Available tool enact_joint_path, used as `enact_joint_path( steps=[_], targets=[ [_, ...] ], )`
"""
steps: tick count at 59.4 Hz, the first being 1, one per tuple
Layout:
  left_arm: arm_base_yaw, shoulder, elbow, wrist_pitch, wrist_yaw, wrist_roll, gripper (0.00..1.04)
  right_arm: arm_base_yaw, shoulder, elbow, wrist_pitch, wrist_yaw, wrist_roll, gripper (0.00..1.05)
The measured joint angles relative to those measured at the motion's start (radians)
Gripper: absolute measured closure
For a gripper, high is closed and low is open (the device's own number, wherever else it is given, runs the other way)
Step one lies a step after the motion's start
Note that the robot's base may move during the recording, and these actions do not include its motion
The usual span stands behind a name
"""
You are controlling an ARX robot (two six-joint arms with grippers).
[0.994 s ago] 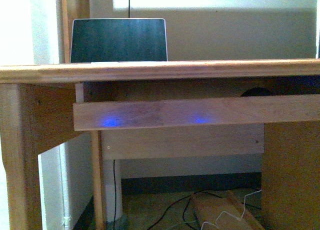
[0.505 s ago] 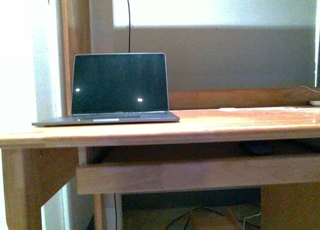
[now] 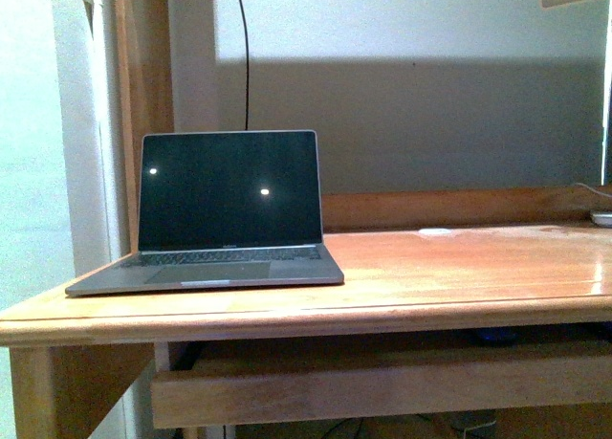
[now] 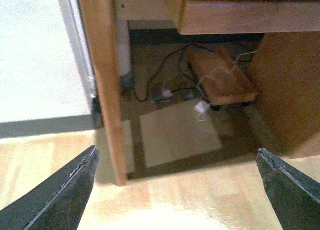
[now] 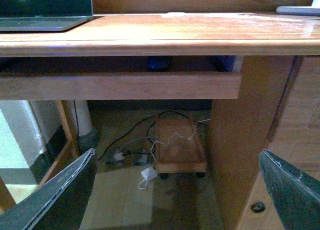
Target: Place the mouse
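Change since earlier: the front view sits higher than a second ago, so the desk (image 3: 459, 267) top and the laptop (image 3: 228, 195) keyboard now show, and the blue glows on the shelf rail (image 5: 120, 85) are gone.
Mouse: a dark rounded shape (image 5: 159, 63) lies in the shadow on the pull-out shelf under the desk top, half hidden behind the rail and well to the right of the laptop.
Left gripper (image 4: 176, 151): jaws spread wide, nothing between them, low over the floor beside the desk leg.
Right gripper (image 5: 177, 153): jaws spread wide and empty, below and in front of the shelf.
Progress: apparently at the start; the mouse is not grasped and not yet on the desk top.
Left to do: reach in, grip, lift out, set down.
Count: one mouse, one laptop, one desk, two grippers.
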Motion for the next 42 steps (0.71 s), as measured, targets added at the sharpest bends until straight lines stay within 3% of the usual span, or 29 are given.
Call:
enact_joint_path(
  steps=[3,7,10,16,27,31,42],
  targets=[
    [-0.005,0.162,0.026,0.157,-0.037,0.098,0.08,0.0,0.0,0.0,0.0,-0.001,0.0,0.07],
    [-0.025,0.518,0.107,0.51,-0.086,0.339,0.08,0.0,0.0,0.0,0.0,0.0,0.0,0.07],
    [-0.044,0.752,0.174,0.746,-0.071,0.551,0.08,0.0,0.0,0.0,0.0,0.0,0.0,0.07],
    [-0.095,1.113,0.319,1.023,-0.013,0.893,0.08,0.0,0.0,0.0,0.0,-0.001,0.0,0.07],
    [-0.193,1.374,0.505,1.091,0.066,1.117,0.08,0.0,0.0,0.0,0.0,0.0,0.0,0.07],
    [-0.217,1.435,0.563,1.11,0.105,1.156,0.08,0.0,0.0,0.0,0.0,0.0,0.0,0.07],
    [-0.227,1.53,0.693,1.094,0.103,1.179,0.08,0.0,0.0,0.0,0.0,-0.001,0.0,0.07]
  ],
)
